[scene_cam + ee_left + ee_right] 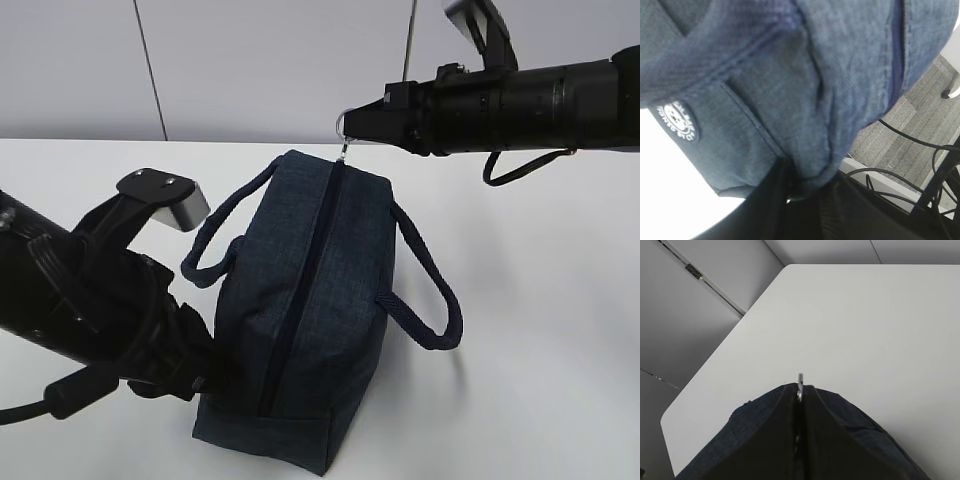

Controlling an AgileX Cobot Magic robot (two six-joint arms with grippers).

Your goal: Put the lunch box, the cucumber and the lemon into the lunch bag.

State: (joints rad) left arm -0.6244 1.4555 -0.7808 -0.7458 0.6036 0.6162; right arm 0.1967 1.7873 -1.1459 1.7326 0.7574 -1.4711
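A dark navy fabric lunch bag (pixel 300 320) stands near the middle of a white table (pixel 540 300), toward six o'clock in the exterior view, its long top running from the near edge away toward twelve o'clock. The zipper (pixel 310 270) along the top looks drawn closed from end to end. Two loop handles hang outward, one (pixel 215 240) at nine o'clock of the bag and one (pixel 430 290) at three o'clock. At the far end of the zipper, a metal ring pull (pixel 345 130) stands lifted above the fabric. The right hand (pixel 352 122), on a black arm reaching in from three o'clock, is clenched on that ring pull; in the right wrist view its two dark fingers (pixel 782 440) press tightly together with the thin metal piece showing just past their tips, and the bag's cloth lies under them. The left hand (pixel 200 365) sits against the bag's near lower corner at about eight o'clock, where its black arm crowds the cloth. In the left wrist view a bunched fold of the navy fabric (pixel 815 170) dips between the dark fingers (pixel 770 205), but whether the left hand is grasping or has let go cannot be told. A small round white logo (pixel 679 121) shows on the bag's side at nine o'clock in that view.
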